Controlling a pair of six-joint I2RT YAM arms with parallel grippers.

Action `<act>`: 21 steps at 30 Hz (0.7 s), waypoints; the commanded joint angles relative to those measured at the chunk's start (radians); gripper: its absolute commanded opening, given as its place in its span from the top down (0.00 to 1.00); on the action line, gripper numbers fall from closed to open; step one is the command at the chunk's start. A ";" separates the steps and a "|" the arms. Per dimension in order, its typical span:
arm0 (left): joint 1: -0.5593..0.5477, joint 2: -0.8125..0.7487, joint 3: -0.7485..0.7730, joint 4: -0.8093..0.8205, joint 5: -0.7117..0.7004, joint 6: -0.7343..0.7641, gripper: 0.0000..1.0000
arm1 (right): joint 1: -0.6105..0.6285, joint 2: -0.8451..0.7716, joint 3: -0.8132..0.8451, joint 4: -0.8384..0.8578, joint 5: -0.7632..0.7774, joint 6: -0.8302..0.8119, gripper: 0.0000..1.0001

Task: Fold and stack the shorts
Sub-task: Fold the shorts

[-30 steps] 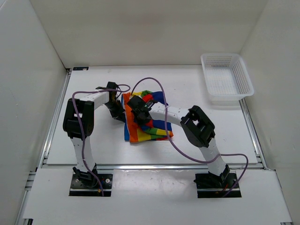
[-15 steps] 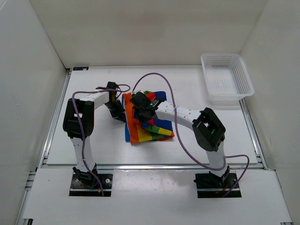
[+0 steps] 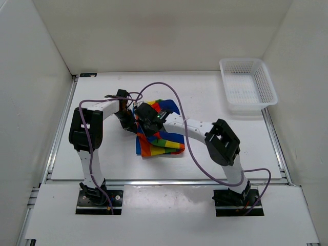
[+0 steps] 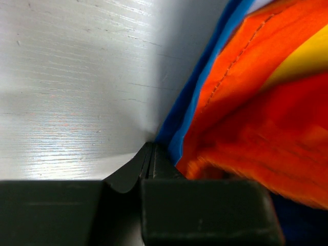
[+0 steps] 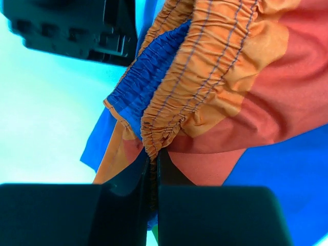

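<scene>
The rainbow shorts lie bunched in the middle of the table. My right gripper is shut on their gathered orange and blue waistband and holds it lifted over the shorts' left part. My left gripper is low at the shorts' left edge. Its jaws are shut, and the blue hem and orange cloth fan out from their tip. The left gripper's black body shows close in the right wrist view.
A white mesh basket stands at the back right of the table. White walls enclose the table on the left, back and right. Purple cables loop over both arms.
My right gripper has carried the waistband leftward over the shorts toward the left gripper, so the cloth now covers less of the table on the right. The left arm has not moved.
</scene>
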 commanded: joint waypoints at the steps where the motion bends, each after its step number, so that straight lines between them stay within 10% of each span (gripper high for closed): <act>1: -0.005 0.007 0.004 0.030 -0.012 0.013 0.89 | 0.011 0.047 0.041 -0.003 -0.035 -0.010 1.00; 7: 0.021 -0.065 0.013 0.002 0.018 0.031 0.89 | 0.011 -0.011 0.041 -0.026 -0.016 -0.019 0.78; 11: 0.044 -0.152 0.075 -0.082 0.002 0.074 0.81 | 0.011 -0.143 0.032 -0.046 -0.016 -0.028 0.20; 14: 0.044 -0.201 0.191 -0.189 -0.045 0.111 0.65 | 0.011 -0.241 0.012 -0.046 0.020 -0.017 0.06; 19: 0.023 -0.243 0.348 -0.298 -0.074 0.131 0.53 | -0.046 -0.376 -0.083 -0.046 0.086 0.017 0.18; 20: 0.007 -0.255 0.371 -0.299 -0.074 0.131 0.75 | -0.093 -0.410 -0.105 -0.046 0.077 0.026 0.36; 21: -0.010 -0.255 0.371 -0.299 -0.074 0.131 0.88 | -0.121 -0.422 -0.126 -0.031 0.065 0.026 0.84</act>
